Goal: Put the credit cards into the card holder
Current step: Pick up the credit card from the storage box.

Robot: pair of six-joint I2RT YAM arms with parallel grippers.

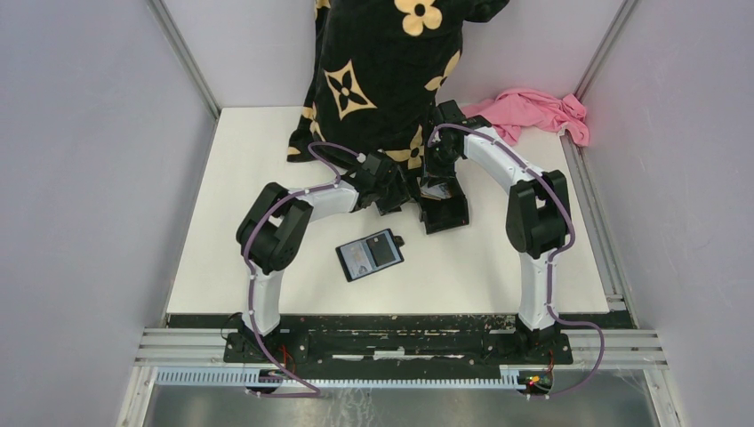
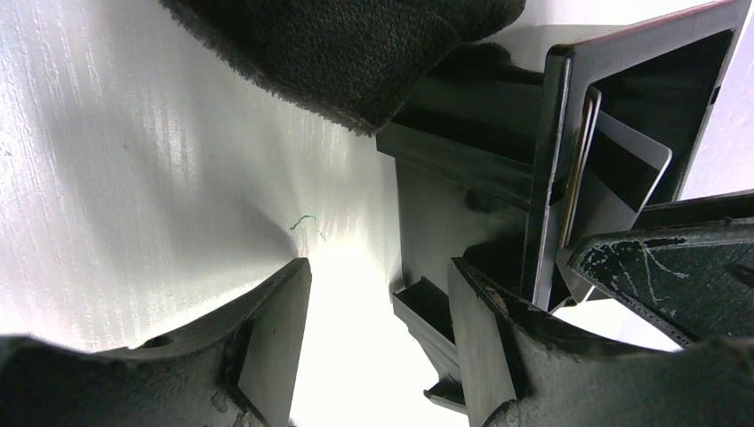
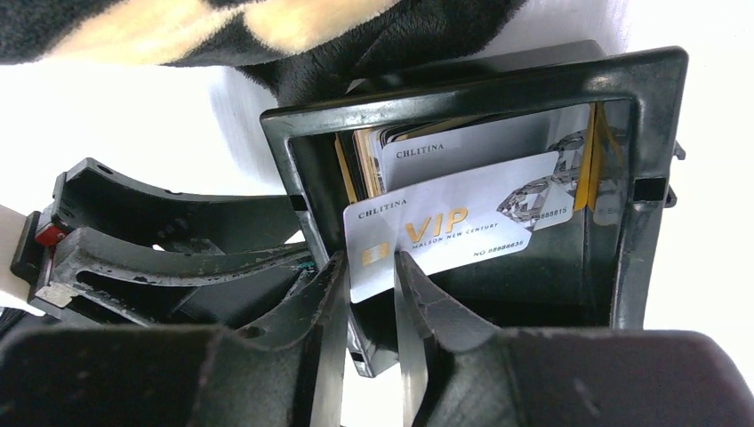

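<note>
At the black shallow tray (image 3: 658,124), right jaws straddle the corner of a whitish-grey plastic VIP card (image 3: 462,222); grip cannot be confirmed. Left jaws stand apart, empty.

1. white table (image 1: 498,267), lying under all else.
2. black plush fabric with cream flower shapes (image 1: 382,71), heaped at far edge.
3. pink cloth (image 1: 533,111), crumpled in far right corner.
4. black shallow tray (image 1: 449,218), just before the fabric.

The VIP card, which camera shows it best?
Right wrist: the VIP card faces the camera, print readable, its corner at the right gripper. Left wrist shows a grey card back; top view barely anything.
</note>
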